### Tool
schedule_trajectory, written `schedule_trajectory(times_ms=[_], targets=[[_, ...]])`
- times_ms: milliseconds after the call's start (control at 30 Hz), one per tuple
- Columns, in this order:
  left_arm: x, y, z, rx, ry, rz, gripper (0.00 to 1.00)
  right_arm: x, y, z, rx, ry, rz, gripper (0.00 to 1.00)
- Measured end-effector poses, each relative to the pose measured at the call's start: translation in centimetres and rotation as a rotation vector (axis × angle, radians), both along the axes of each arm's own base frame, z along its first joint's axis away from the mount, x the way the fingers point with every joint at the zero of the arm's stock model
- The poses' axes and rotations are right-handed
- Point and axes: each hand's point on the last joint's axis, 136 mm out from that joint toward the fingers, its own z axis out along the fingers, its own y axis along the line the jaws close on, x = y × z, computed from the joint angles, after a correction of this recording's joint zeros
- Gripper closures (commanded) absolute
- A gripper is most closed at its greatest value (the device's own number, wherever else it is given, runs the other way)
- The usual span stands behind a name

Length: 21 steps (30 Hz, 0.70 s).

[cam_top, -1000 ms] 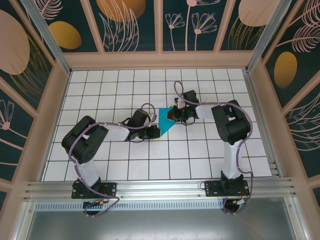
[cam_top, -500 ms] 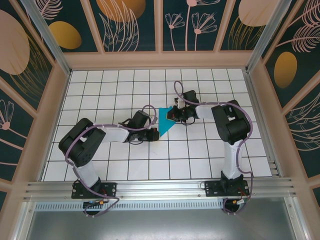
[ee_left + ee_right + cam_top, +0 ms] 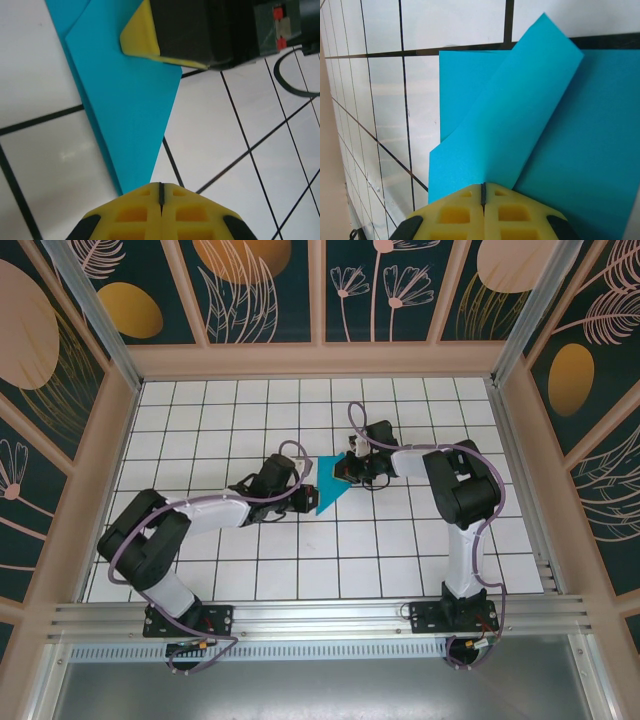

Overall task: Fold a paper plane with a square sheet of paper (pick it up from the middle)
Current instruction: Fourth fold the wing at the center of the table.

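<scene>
From above, the right tool [image 3: 345,472] covers the far right part of the paper [image 3: 325,492], and the paper's creases are too small to make out. In the left wrist view the paper runs off the top edge. Its near tip is hidden behind the left tool [image 3: 161,187], so whether that tool pinches it cannot be told.

Gridded table [image 3: 400,540]; folded teal paper [image 3: 328,490], flap perhaps raised.

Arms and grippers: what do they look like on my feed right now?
The left arm and right arm have white links, bulky black joints and looping lilac cables. The left gripper and right gripper have yellow fingertips with square recesses.
</scene>
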Motion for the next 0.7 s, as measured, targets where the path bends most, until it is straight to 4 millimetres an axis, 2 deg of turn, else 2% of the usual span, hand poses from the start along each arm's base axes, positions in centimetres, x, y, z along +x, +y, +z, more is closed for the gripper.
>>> schedule_trajectory(times_ms=[133, 300, 533, 700], targets=[[1.3, -1.0, -1.3, 0.002, 0.016, 0.013, 0.97, 0.0, 0.0, 0.0, 0.001, 0.000, 0.000, 0.95], [1.2, -0.9, -3.5, 0.029, 0.066, 0.024, 0.99, 0.0, 0.0, 0.0, 0.001, -0.001, 0.000, 0.95], [0.8, -0.7, -4.9, 0.039, 0.103, 0.034, 1.00, 0.0, 0.0, 0.2, 0.003, -0.003, 0.001, 0.94], [0.8, -0.7, -4.9, 0.034, 0.102, 0.039, 1.00, 0.2, 0.0, 0.4, -0.004, -0.016, -0.004, 0.94]])
